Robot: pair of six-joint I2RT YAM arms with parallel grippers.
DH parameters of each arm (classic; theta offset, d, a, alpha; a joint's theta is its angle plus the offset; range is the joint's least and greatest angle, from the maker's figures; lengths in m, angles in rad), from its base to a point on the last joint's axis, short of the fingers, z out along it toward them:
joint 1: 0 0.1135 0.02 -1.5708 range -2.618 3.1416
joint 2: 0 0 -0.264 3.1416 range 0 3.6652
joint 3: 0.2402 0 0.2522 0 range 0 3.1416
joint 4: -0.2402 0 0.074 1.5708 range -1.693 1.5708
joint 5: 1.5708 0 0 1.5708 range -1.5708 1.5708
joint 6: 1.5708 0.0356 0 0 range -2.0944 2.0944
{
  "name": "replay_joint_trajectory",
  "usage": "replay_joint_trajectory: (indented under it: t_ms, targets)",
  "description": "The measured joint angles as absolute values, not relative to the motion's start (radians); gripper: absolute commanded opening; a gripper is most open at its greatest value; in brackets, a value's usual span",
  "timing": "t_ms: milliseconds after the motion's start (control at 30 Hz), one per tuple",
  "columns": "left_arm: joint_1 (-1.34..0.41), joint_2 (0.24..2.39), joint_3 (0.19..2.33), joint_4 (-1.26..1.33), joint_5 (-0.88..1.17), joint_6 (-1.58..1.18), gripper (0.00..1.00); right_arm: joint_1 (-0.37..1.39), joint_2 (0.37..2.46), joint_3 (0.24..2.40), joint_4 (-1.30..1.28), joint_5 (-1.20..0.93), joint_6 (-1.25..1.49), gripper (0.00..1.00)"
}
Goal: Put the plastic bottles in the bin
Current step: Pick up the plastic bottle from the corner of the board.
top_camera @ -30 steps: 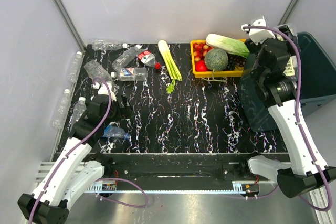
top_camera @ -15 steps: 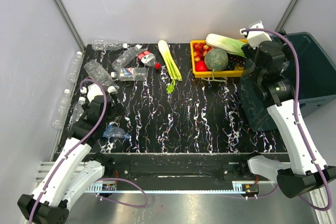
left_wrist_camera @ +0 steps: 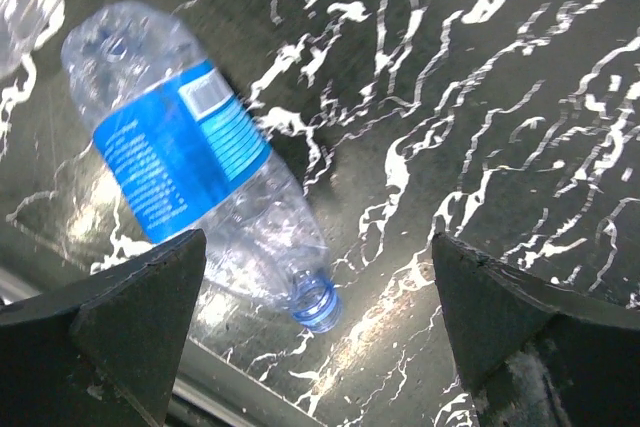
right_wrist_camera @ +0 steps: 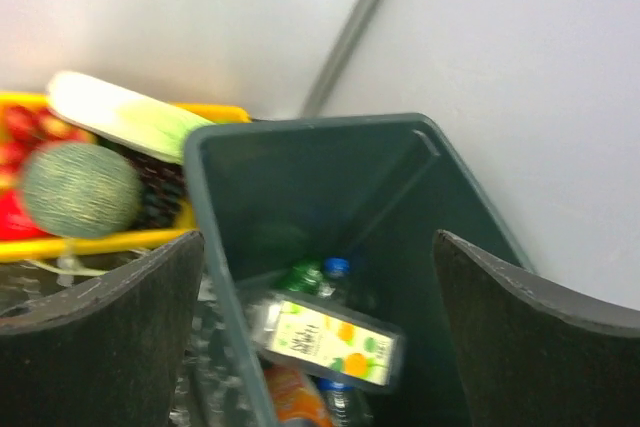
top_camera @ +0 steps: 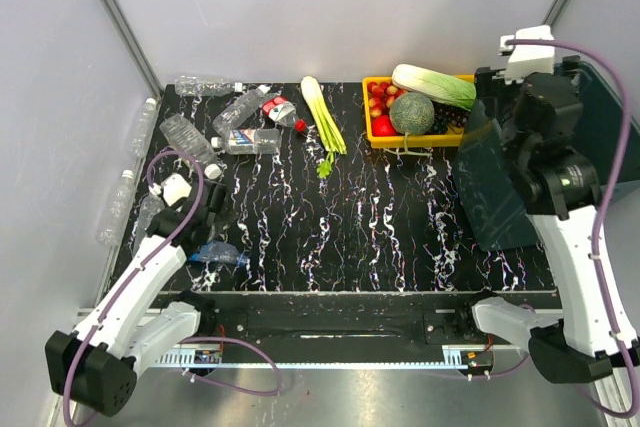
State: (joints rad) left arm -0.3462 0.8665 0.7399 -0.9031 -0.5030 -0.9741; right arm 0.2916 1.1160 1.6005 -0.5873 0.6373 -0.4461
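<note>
Left wrist: left tool spread wide over blue-label bottle; nxt: lower, pinch; right tool wide, empty, above bin.

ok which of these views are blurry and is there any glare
Right wrist: the softest, with the melon and the bin rim smeared. Left wrist: mild blur on the blue-labelled bottle, and white glare on the glossy table near its cap. Top external: sharp and evenly lit.

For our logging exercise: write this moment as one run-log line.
left hand: open, aimed at blue-label bottle | right hand: open, empty, above bin | bin: holds bottles | table: loose bottles
</note>
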Motion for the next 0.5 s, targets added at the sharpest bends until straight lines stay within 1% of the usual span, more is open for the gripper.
replay_joint_trajectory:
  t_ms: [33,167,333,500]
  targets:
    - [-0.342,0.884,0.740,-0.922,-0.501,-1.005,0.98,0.292,1.110,1.623,-0.598,0.612,-0.411,1.00]
    - [-0.312,0.896,0.730,-0.974,-0.490,-1.129,0.95,0.292,1.046,1.645,-0.619,0.475,-0.253,0.93]
    - [-0.231,0.899,0.680,-0.988,-0.426,-1.222,0.92,0.292,0.955,1.552,-0.601,0.342,-0.131,0.92]
    - [-0.187,0.885,0.622,-1.002,-0.381,-1.299,0.90,0.292,0.944,1.481,-0.572,0.242,-0.034,0.87]
